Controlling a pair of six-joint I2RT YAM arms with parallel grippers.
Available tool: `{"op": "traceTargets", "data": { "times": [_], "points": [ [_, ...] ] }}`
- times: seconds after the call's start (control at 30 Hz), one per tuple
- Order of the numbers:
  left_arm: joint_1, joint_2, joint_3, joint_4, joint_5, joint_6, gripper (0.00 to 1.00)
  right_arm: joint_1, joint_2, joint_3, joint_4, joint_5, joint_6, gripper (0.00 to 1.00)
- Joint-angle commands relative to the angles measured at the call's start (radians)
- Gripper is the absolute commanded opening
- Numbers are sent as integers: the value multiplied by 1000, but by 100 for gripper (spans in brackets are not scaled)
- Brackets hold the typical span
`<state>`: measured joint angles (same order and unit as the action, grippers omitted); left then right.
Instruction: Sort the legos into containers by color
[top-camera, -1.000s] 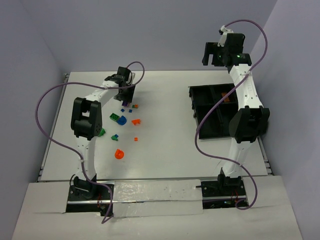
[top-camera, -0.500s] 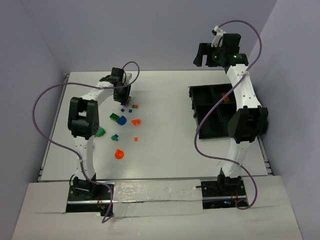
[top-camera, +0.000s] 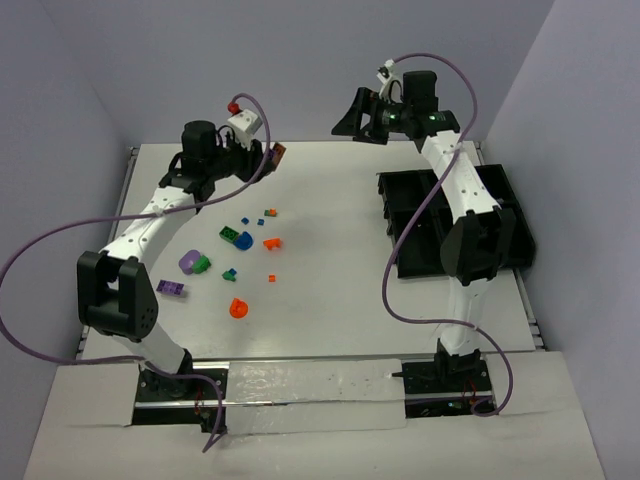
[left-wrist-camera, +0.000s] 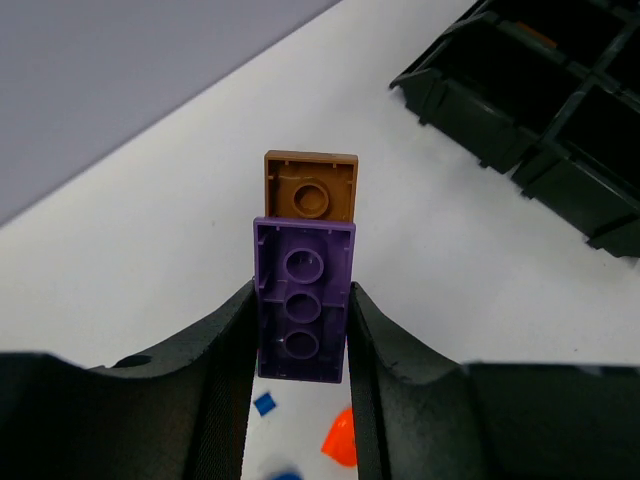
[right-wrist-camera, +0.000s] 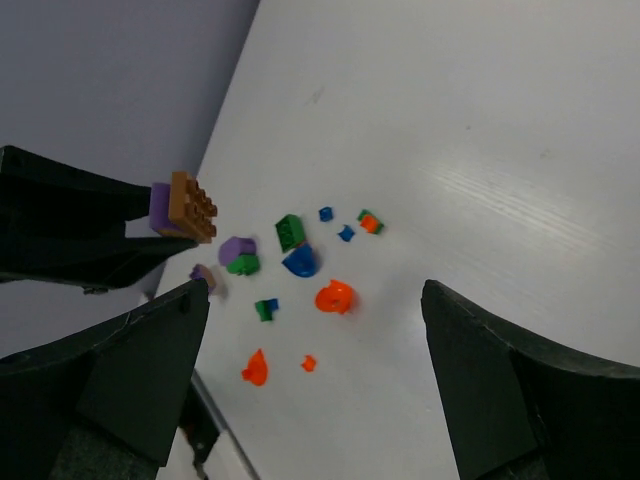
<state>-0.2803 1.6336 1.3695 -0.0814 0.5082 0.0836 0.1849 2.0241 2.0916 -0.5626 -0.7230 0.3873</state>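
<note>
a purple brick (left-wrist-camera: 302, 320) is clamped by its long sides between the fingers of the left gripper (left-wrist-camera: 302, 292), and a brown plate (left-wrist-camera: 311, 186) is seen joined to its far side, so the two are carried as one piece. the pair is held up off the table (top-camera: 330, 300), over its far left part, well above the loose pieces (top-camera: 237, 308) scattered below. the long axis of the pair runs crosswise to the left gripper, with the purple side buried between the fingers and the brown side left free and farthest from the hand. from above, that free side is seen pointed to the right, toward the right gripper (top-camera: 352, 118), which is raised over the far edge with its jaws spread wide and nothing between them. in the right wrist view the brown plate is met side on, up and to the left, and a clear gap is left between the two grippers. the tray (top-camera: 408, 190) lies well apart to the right, beneath the right arm, which is judged the nearer to it. since two colours are stuck together, a split is probably needed first, and the exposed brown side is judged to be the part best offered to the right gripper.
</note>
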Motion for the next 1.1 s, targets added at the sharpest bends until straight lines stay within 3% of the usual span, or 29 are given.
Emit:
{"op": "traceTargets", "data": {
  "times": [0.0,0.17,0.6,0.93,1.07],
  "points": [
    [-64,-24,-30,106,5,131,0,52,25,66,103,-97,141,91],
    [-106,-35,-35,106,-42,188,0,95,31,78,105,-90,142,87],
    [-133,-32,-14,93,-44,196,0,184,41,47,-39,-65,-30,55],
    [-140,-40,-2,100,-40,172,0,188,63,37,-62,-65,-62,48],
    [-142,-51,-7,103,-37,173,0,188,67,43,-45,-85,-54,35]
  ]
}}
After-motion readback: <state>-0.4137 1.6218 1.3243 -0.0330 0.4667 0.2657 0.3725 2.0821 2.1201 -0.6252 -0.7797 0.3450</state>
